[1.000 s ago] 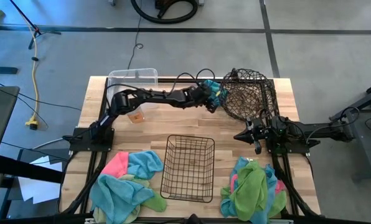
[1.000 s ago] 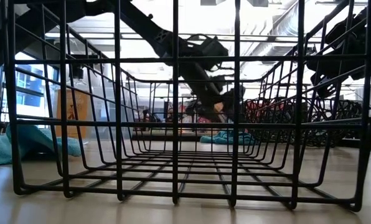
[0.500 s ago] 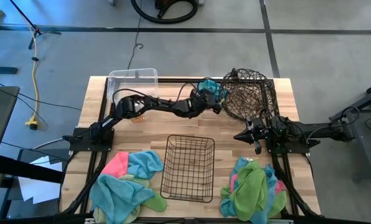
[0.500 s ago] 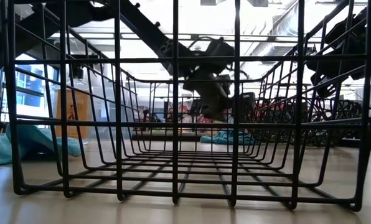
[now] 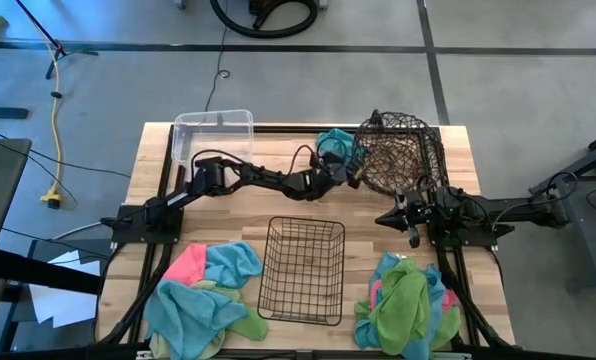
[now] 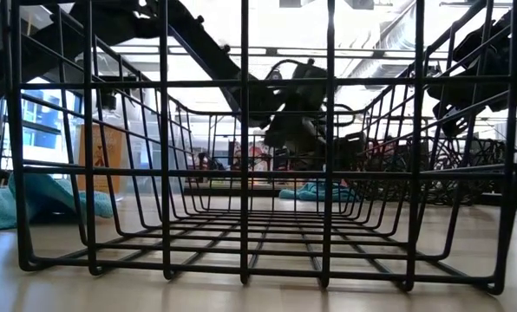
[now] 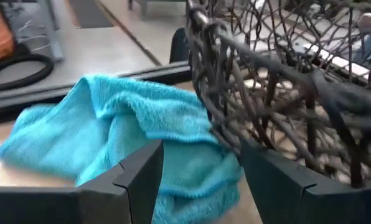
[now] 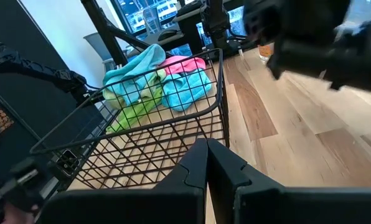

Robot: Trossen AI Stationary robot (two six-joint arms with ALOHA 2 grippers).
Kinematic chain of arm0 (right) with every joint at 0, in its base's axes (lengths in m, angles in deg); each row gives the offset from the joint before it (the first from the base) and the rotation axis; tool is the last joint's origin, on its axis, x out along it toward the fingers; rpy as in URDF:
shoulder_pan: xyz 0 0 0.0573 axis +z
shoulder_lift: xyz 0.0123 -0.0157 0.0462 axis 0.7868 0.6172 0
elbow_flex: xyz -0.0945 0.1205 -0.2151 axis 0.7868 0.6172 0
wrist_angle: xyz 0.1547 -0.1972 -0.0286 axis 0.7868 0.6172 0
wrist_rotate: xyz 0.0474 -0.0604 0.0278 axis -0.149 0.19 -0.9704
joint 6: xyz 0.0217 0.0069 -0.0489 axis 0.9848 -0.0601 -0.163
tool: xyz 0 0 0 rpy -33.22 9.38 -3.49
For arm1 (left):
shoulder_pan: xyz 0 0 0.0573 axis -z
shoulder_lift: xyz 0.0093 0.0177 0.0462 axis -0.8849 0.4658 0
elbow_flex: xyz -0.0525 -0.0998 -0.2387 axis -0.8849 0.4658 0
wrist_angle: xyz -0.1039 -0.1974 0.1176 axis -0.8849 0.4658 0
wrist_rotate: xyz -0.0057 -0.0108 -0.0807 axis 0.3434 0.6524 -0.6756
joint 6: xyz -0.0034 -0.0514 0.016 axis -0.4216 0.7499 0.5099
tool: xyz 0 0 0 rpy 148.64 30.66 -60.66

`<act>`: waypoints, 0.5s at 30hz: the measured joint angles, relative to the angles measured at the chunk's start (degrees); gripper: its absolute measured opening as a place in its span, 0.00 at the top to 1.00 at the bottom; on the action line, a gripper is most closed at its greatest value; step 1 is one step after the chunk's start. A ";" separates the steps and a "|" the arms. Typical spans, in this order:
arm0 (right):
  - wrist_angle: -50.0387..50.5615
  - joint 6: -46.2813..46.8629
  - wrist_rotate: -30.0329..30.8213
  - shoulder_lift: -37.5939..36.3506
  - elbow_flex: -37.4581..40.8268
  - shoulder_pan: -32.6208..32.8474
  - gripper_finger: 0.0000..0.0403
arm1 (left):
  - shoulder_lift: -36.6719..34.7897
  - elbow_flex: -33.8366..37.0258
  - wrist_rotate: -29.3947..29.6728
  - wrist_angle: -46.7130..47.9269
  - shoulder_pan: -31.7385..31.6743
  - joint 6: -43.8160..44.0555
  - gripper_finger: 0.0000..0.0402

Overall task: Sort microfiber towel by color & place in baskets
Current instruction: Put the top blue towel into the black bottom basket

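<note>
high view, left tool (image 5: pixel 346 172): reaching across the far side of the bench (image 5: pixel 248 205), parked just beside the round wire basket (image 5: pixel 400 152), fingers half open with nothing in them
high view, blue towel (image 5: pixel 335 141): lying on the bench right against the round basket's left side, not inside it, so my guess is it missed and needs another grab
high view, right tool (image 5: pixel 413 232): waiting on the right side near that basket, pinched fully closed, empty
high view, piles: one mixed towel heap near left (image 5: pixel 203 295), another near right (image 5: pixel 406 300), black grid basket (image 5: pixel 302 270) between them, clear tub (image 5: pixel 213 128) far left
low view: mostly looking through the grid basket (image 6: pixel 241 173); the blue towel (image 6: pixel 315 191) shows as a small lump on the bench far behind it
left wrist view: half-open fingers (image 7: pixel 145 174) framing the blue towel (image 7: pixel 129 127), which touches the round basket's wall (image 7: pixel 260 81); looks lined up for a pick
right wrist view: closed fingers (image 8: pixel 205 165) pointing at the grid basket (image 8: pixel 154 146) and the left heap (image 8: pixel 157 81)
</note>
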State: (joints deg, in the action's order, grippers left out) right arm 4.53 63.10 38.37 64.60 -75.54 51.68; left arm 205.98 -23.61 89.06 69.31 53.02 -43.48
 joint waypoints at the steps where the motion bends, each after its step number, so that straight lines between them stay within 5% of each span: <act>1: 0.00 -0.02 0.00 0.00 0.00 0.00 1.00 | 0.08 0.00 1.68 0.21 0.19 0.16 0.49; 15: 0.00 -0.02 0.00 0.01 -0.02 0.00 1.00 | 0.17 -0.15 -1.29 4.21 0.43 -10.56 0.49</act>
State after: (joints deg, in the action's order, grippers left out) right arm 4.53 63.08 38.37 64.61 -75.55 51.67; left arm 206.15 -23.76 87.76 73.52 53.45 -54.04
